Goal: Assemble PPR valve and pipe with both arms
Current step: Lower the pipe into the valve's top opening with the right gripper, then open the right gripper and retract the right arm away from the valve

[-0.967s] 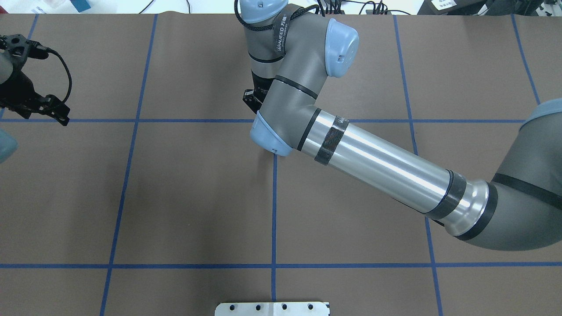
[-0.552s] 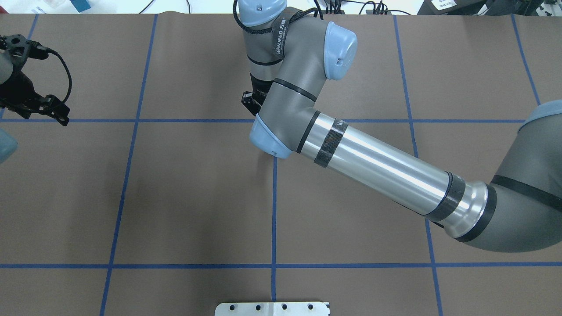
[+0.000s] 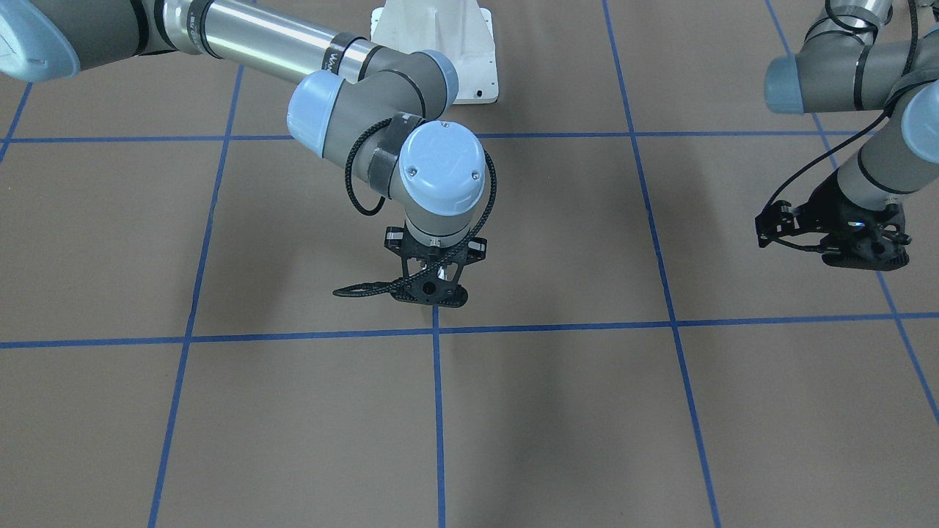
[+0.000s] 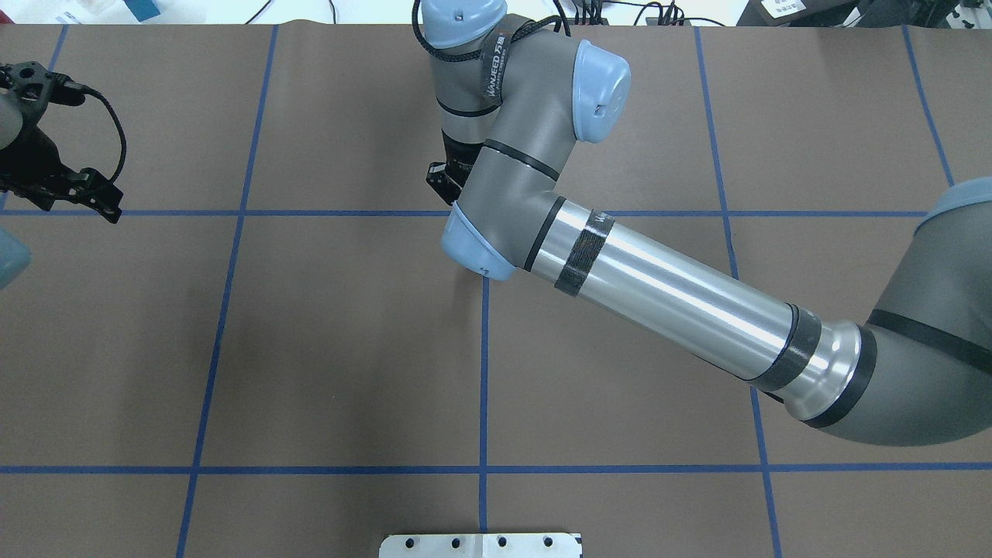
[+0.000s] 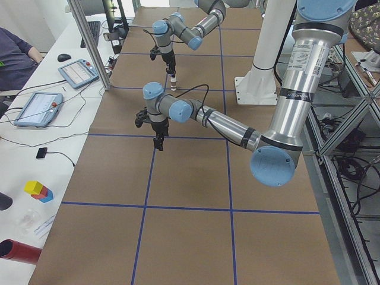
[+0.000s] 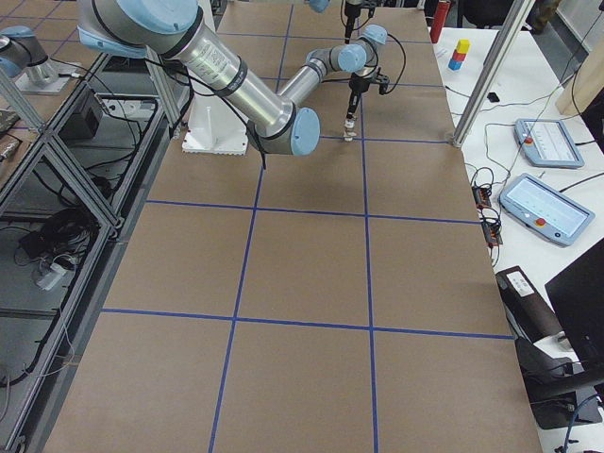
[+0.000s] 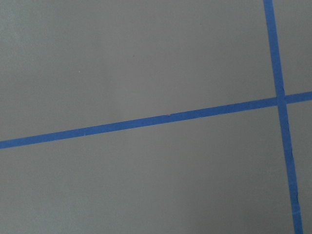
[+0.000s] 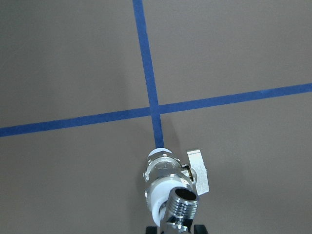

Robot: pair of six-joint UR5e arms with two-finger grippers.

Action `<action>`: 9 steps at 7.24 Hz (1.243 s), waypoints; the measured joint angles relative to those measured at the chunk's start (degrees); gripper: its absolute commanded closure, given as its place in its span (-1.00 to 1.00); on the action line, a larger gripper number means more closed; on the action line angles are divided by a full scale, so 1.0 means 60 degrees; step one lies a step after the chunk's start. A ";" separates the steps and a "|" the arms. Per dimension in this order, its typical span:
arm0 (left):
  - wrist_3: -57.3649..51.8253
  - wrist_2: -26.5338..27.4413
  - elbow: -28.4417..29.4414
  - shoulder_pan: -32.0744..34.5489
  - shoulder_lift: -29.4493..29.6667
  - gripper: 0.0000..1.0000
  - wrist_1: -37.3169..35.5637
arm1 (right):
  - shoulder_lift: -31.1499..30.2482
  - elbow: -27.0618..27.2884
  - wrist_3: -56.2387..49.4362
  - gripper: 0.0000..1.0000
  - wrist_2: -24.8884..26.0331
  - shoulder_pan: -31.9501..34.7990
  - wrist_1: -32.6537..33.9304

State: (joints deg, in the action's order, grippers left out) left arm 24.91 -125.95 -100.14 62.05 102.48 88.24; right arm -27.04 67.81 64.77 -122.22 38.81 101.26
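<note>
In the right wrist view the white PPR valve (image 8: 160, 168), with silver rings and a side handle (image 8: 199, 171), hangs joined to the silver threaded pipe (image 8: 183, 201). My right gripper (image 8: 176, 229) is shut on the pipe end, over a blue tape crossing. From the front, the right gripper (image 3: 429, 292) sits low over the table and hides the parts. The joined piece shows small under it in the exterior right view (image 6: 348, 132). My left gripper (image 3: 864, 255) hovers far off at the table's left side (image 4: 99, 201), empty and apparently open. Its wrist view shows only table.
The brown table is marked with blue tape lines (image 4: 483, 372). The white bolted pedestal (image 3: 440, 44) stands at the robot's side. An aluminium post (image 5: 89, 41), tablets and a red cylinder (image 5: 18, 252) lie beyond the table's far edge.
My right arm's wrist has shifted very slightly to the left. The left gripper has hardly moved.
</note>
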 measured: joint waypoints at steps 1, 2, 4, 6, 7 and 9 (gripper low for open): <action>0.0001 0.0000 0.0001 0.0000 0.0002 -1.00 0.0000 | -0.0004 -0.0004 0.0000 1.00 -0.0003 0.0004 -0.0004; -0.0002 0.0000 0.0002 0.0000 0.0008 -1.00 0.0000 | -0.0021 -0.0019 0.0004 1.00 -0.0002 0.0005 -0.0078; 0.0003 0.0000 -0.0003 0.0000 0.0013 -1.00 0.0000 | -0.0085 -0.0137 0.0060 0.16 0.0006 0.0007 -0.0413; 0.0007 0.0000 -0.0009 0.0000 0.0024 -1.00 0.0000 | -0.0097 -0.0191 0.0125 -0.86 0.0009 0.0006 -0.0538; 0.0008 0.0000 -0.0010 0.0000 0.0026 -1.00 0.0000 | -0.0087 -0.0187 0.0138 -0.95 0.0005 0.0005 -0.0554; 0.0008 0.0000 -0.0010 0.0000 0.0038 -1.00 0.0000 | -0.0066 -0.0180 0.0159 -0.97 0.0003 0.0006 -0.0570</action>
State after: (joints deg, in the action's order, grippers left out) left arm 24.96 -125.95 -100.20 62.05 102.71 88.24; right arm -27.43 66.73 65.73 -122.20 38.85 97.84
